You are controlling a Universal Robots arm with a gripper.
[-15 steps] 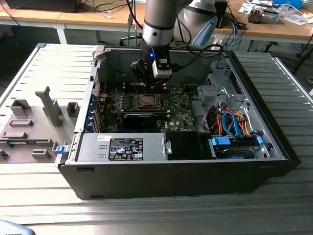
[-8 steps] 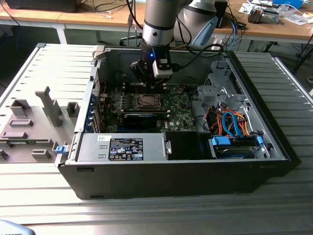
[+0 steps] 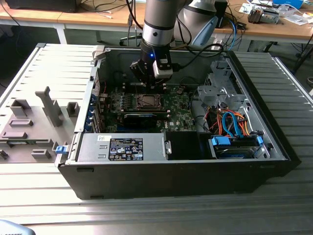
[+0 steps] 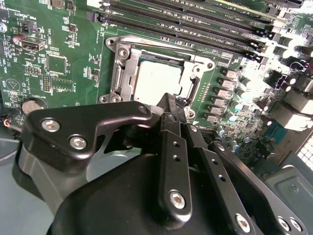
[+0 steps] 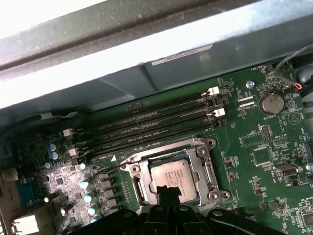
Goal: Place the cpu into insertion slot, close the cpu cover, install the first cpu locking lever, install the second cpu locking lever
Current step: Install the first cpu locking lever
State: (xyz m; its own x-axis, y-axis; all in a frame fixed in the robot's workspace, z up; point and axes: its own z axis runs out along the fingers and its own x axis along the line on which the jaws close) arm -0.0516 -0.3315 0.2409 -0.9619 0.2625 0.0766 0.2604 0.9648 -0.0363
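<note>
— ribbed grey metal tabletop [image 3: 161, 215], with an open computer case [image 3: 186, 171] lying flat on it. where is the arm?

— reaching down into the case. the gripper [image 3: 146, 85] hangs just above the green motherboard [image 3: 176, 110], right over the socket area.

— and the cpu?

— one cpu [image 5: 172, 178], and it already lies flat inside the insertion slot [image 5: 138, 192]. in the second wrist view its pale metal top [image 4: 156, 84] sits framed by the slot's silvery rim.

— how does it lie from the gripper?

— straight beneath and a little ahead of the fingertips [image 5: 167, 192]. the black tips come together in a narrow point over the chip's near edge (touching it or just clear, i cannot tell). they look drawn nearly together and i see nothing held between them.

— the cover?

— one cpu cover [image 4: 121, 68], a silvery frame around the chip; whether it is fully down i cannot judge.

— levers?

— i can't pick them out with confidence.

— anything else to count?

— four long black memory slots [image 5: 146, 129] running side by side just beyond the socket, parallel to its far edge, and one round coin battery [image 5: 270, 103] well off to one side.
</note>
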